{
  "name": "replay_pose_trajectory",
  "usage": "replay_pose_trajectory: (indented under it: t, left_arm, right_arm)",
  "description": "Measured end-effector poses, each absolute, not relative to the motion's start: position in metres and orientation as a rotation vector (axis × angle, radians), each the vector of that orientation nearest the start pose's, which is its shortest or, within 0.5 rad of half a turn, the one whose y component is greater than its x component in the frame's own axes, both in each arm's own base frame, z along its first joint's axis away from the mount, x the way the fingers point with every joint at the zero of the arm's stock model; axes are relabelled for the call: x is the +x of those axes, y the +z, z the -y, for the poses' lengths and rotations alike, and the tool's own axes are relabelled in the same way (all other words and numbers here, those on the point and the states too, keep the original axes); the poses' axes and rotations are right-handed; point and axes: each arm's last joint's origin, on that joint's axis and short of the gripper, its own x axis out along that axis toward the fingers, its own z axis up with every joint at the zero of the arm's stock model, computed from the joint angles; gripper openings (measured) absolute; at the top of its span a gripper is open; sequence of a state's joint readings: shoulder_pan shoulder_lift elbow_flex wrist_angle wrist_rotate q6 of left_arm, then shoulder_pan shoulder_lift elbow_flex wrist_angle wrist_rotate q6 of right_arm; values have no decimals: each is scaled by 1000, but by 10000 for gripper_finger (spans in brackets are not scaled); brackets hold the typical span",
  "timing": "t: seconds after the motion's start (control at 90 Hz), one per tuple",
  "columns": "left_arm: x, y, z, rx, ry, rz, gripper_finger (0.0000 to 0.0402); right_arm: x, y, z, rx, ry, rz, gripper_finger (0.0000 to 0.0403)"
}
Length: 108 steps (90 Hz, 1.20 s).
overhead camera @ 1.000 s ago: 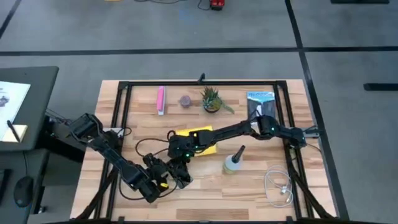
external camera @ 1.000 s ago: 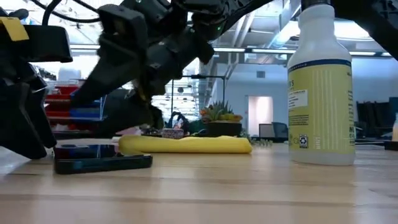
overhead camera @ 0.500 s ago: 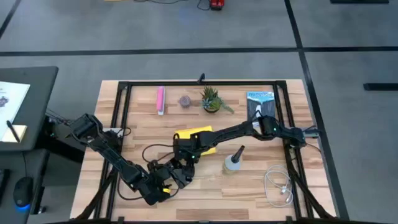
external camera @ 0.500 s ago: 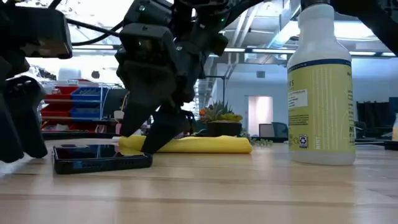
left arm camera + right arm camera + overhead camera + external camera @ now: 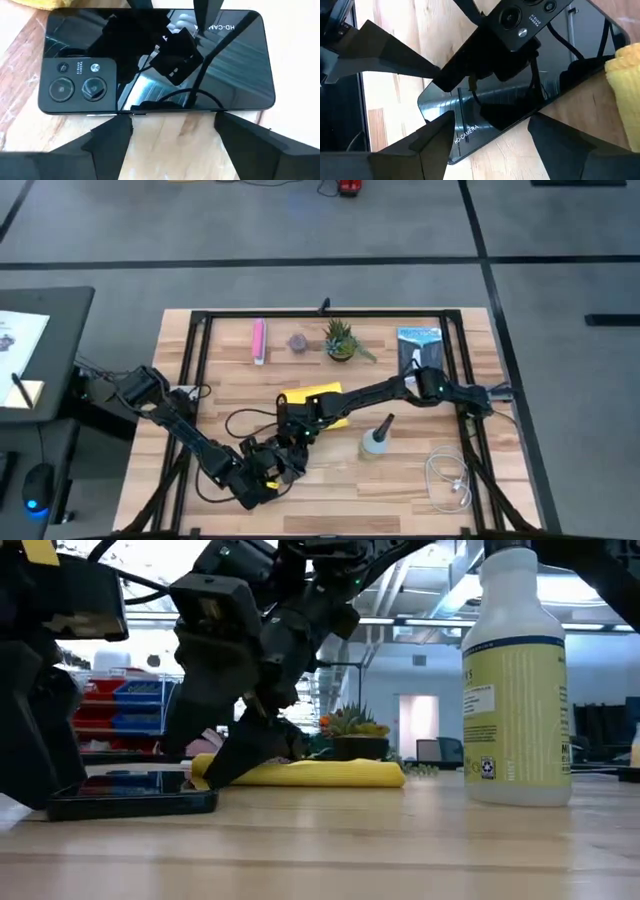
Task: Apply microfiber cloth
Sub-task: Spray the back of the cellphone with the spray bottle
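A black phone lies flat on the wooden table with its camera side up, between my two grippers. My left gripper is open, its fingertips at the phone's near long edge. My right gripper is open too and comes slanting down at the phone's far long edge. The yellow microfiber cloth lies bunched on the table just beyond the phone, and no gripper touches the cloth. My left gripper stands with both spread fingertips at the phone's near long edge, coming low from the near-left; whether they press on it, I cannot tell. My right gripper sets its spread fingertips against the phone's far long edge, slanting down from the far right. The phone stays flat on the table.
A spray bottle stands right of the phone. Along the far side are a pink bar, a small potted plant and a blue packet. A white cable lies coiled near the right front.
The phone has slid flat along the table toward its left edge. My right gripper has come down and moved left with it, and my left gripper has drawn back the same way.
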State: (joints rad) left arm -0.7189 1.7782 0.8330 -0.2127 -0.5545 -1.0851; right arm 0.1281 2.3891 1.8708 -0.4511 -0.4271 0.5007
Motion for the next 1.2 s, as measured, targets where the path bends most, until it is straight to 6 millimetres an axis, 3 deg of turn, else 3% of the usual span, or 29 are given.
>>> replay_pose_trajectory:
  t: [0.311,0.567,0.867,1.0,1.2]
  left_arm:
    - [238,113,188,-321,359,-861,278]
    - [237,112,187,-323,371,-854,278]
    - [238,111,186,-317,383,-845,278]
    - [238,111,186,-319,393,-834,278]
    - [236,123,191,-319,384,-833,278]
  right_arm:
    - [502,145,-78,605,263,-1074,249]
    - [503,165,-78,610,298,-1016,249]
    - [503,153,-82,620,244,-1043,244]
    - [504,153,-84,602,223,-1023,191]
    - [502,155,-83,586,216,-1035,31]
